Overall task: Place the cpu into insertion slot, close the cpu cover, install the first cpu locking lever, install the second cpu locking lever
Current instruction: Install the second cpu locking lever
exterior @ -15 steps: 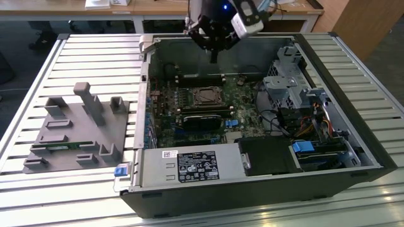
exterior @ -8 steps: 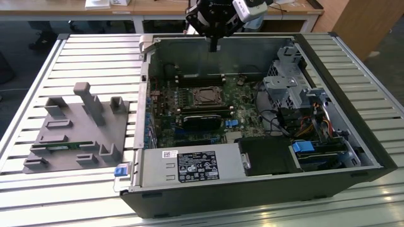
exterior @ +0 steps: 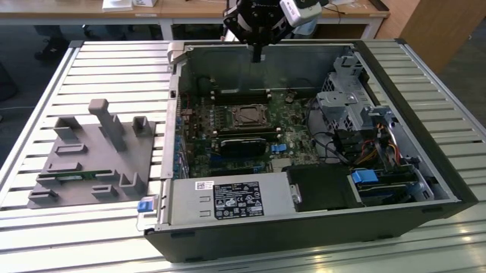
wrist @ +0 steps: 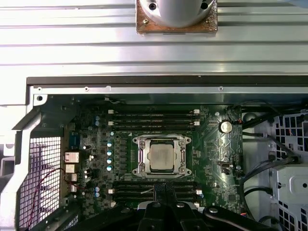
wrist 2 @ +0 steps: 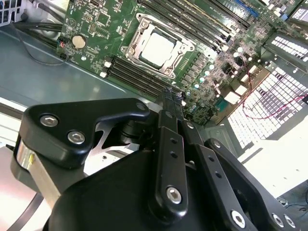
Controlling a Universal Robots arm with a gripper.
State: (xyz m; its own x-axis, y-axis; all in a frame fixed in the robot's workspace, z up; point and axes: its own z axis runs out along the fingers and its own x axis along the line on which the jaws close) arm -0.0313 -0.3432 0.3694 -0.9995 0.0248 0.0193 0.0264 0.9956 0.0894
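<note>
Your fingers (wrist 2: pixel 172 98) were pressed together with nothing in them, hanging above the open case. The cpu (wrist: pixel 161 158) sat in the slot (wrist: pixel 140 159) just beyond the fingertips, so no grip was needed.

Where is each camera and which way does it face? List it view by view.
Exterior view: off the arm, above the open computer case, looking down into it; the gripper hangs over the far wall.
Second wrist view: on the arm, looking obliquely past the gripper at the motherboard.
First wrist view: on the arm, looking straight down at the board; gripper in frame.
Both wrist views share the cpu seated in the insertion slot.
</note>
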